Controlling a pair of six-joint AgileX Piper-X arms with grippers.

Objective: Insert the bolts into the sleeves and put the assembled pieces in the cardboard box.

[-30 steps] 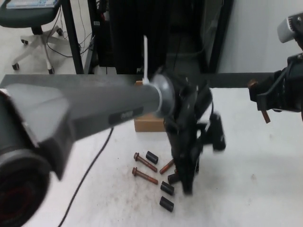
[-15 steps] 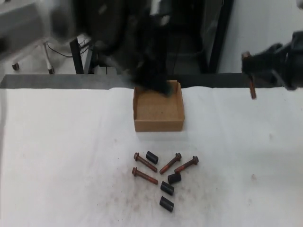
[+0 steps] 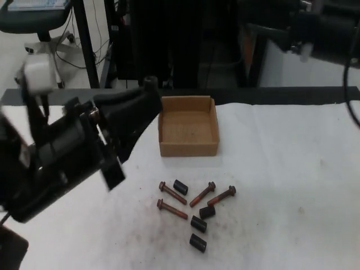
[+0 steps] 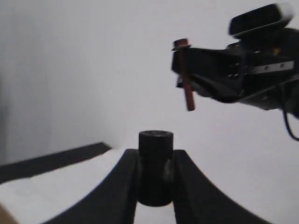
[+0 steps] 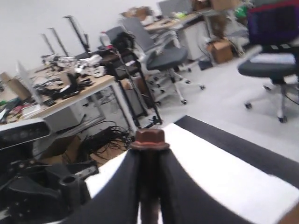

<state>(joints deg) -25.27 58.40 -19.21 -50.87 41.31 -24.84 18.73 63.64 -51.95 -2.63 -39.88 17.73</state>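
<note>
Two grippers, two loads: your left gripper (image 4: 156, 161) clamps a black sleeve (image 4: 155, 140) upright, and your right gripper (image 5: 148, 161) grips a rusty bolt (image 5: 149, 137), head up. Seen from the left gripper, the bolt hangs above the sleeve and apart from it — not yet inserted. Off to that gripper's side sits the cardboard box (image 3: 188, 149), with loose bolts (image 3: 171, 193) and loose sleeves (image 3: 198, 224) near it.

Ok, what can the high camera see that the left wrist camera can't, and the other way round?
High view: the box, four loose bolts and four loose sleeves lying on the bench. Left wrist view: a sleeve pinched in the left hand, and the right hand holding a bolt. Both: the white bench.
</note>
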